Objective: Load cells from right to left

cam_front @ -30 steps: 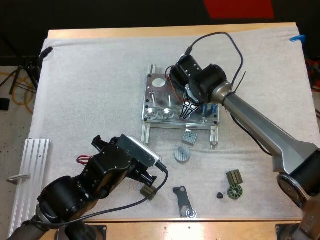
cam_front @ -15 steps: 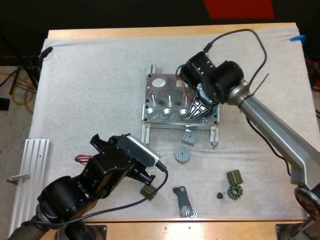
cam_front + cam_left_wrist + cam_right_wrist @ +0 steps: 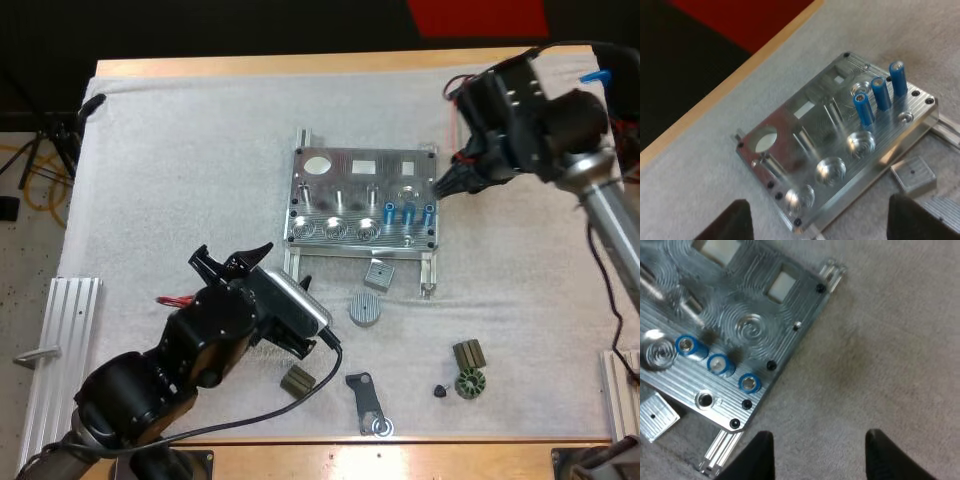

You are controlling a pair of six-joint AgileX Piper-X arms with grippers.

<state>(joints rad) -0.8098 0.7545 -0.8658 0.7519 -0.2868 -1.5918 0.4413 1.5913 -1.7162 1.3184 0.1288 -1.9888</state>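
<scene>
Right hand point(image 3: 443, 187), fingers spread and empty, hangs just right of the metal plate point(image 3: 345, 170) in the middle of the mat point(image 3: 180, 150). Three blue cylinders point(image 3: 408, 212) stand upright in the plate's near-right sockets; three round sockets point(image 3: 335, 229) to their left are empty. Left hand point(image 3: 232, 258), likewise spread and empty, hovers near-left of the plate. Nearer than the plate lie a small square block point(image 3: 378, 273), a ribbed disc point(image 3: 365, 309), an olive block point(image 3: 297, 380), a dark bracket point(image 3: 368, 400) and a gear point(image 3: 468, 384).

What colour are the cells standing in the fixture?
The cells are bright blue, clearest in left wrist view.
</scene>
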